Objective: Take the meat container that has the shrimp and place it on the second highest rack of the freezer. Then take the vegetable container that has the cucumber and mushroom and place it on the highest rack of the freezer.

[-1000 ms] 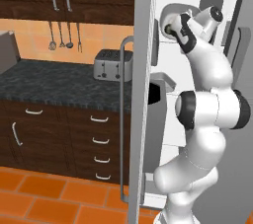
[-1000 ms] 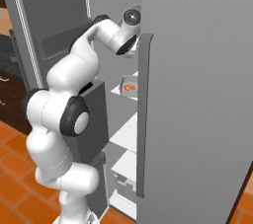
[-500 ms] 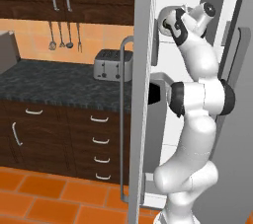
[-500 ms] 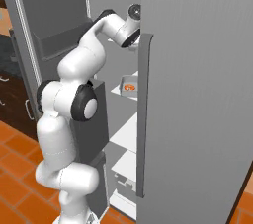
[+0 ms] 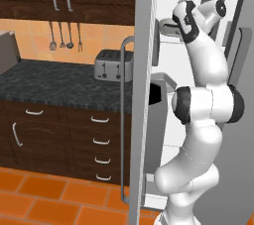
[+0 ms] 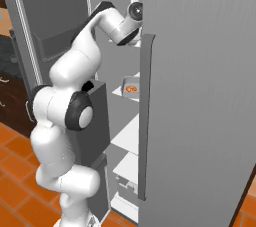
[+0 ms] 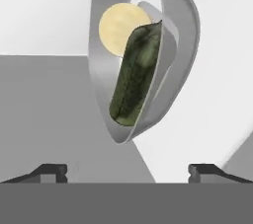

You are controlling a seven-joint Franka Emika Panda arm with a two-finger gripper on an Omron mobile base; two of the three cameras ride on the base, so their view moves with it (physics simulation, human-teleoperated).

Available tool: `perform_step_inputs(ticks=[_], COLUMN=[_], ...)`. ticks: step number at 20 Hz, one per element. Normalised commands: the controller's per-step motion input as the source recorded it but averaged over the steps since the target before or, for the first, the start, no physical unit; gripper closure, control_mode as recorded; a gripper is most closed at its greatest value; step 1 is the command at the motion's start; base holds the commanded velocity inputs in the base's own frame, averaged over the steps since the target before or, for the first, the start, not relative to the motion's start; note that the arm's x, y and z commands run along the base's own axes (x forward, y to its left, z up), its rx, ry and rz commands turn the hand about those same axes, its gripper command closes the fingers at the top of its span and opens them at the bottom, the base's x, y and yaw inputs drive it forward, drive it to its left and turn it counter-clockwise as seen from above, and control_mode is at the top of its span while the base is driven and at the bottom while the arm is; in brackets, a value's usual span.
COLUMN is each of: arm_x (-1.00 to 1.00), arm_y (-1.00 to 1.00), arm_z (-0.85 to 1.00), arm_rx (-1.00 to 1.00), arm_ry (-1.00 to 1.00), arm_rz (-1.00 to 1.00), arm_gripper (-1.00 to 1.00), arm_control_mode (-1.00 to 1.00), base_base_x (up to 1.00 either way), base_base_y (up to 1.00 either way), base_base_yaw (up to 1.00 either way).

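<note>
**Vegetable container on the top rack, fingers spread and empty**

Freezer shelves (image 6: 131, 133) climb behind the open door; the shrimp container (image 6: 131, 87) sits on a rack below the arm's wrist. Above it, the vegetable container (image 7: 143, 55) holds cucumber (image 7: 133, 77) and mushroom (image 7: 121, 26) — just beyond the gripper (image 7: 127, 171), whose fingers stand wide apart, gripping nothing. Likely light, rigid and smooth-walled — its thin rim looks like the best hold.

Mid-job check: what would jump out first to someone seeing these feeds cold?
The white arm stretched high into the open freezer, its end effector spread open before the vegetable container with the cucumber and mushroom. Lower, the shrimp container sits on a rack.
</note>
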Motion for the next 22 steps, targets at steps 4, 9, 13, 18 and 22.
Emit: perform_step_inputs(ticks=[4,9,13,18,22], arm_x=[-1.0,-1.0,-1.0,-1.0,-1.0], arm_y=[-0.03,0.06,0.07,0.43,0.09], arm_z=[0.26,0.0,-0.15,-0.43,-0.44], arm_rx=[-0.01,-0.07,-0.05,-0.12,-0.07], arm_ry=[-0.27,-0.32,-0.21,-0.22,-0.22], arm_rz=[0.06,0.02,0.0,0.0,0.0], arm_gripper=[-1.0,-1.0,-1.0,-1.0,-1.0], arm_control_mode=[-1.0,-1.0,-1.0,-1.0,-1.0], base_base_x=[0.0,0.0,0.0,0.0,0.0], base_base_y=[0.0,0.0,0.0,0.0,0.0], base_base_yaw=[0.0,0.0,0.0,0.0,0.0])
